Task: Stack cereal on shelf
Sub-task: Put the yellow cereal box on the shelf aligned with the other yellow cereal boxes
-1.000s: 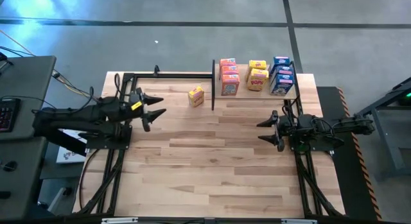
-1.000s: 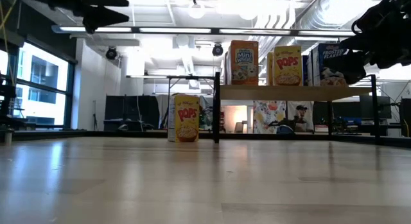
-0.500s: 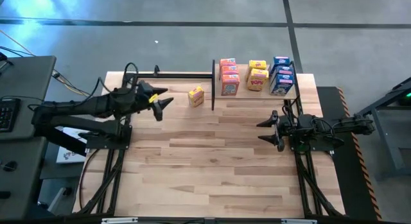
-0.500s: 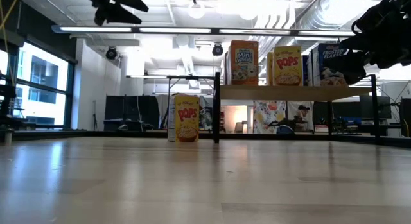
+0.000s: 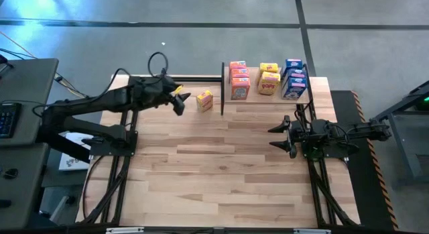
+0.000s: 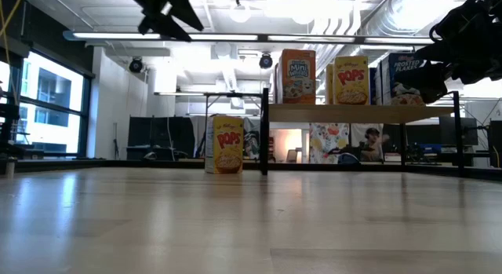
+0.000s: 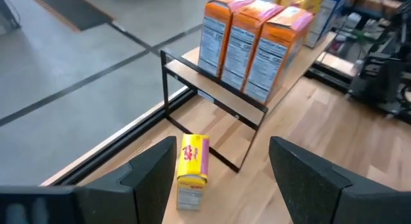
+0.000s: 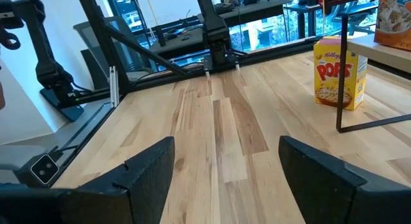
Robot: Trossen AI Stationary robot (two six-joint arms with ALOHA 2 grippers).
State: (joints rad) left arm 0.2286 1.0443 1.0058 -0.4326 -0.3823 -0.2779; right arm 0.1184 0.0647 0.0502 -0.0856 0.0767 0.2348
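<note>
Wide bare bench (image 5: 221,167) in front of shelf (image 5: 268,98), open passage across middle and near side; lone yellow box (image 5: 205,100) stands on bench just left of shelf's black end post (image 5: 222,90), small gap between them; shelf top crowded: orange boxes (image 5: 238,80), yellow boxes (image 5: 269,78), blue boxes (image 5: 293,78) in rows, little spare room; space under shelf open between posts; left gripper (image 5: 179,102) raised just left of lone box, fingers (image 7: 151,176) spread; right gripper (image 5: 278,135) near shelf's right front, clear bench ahead.
</note>
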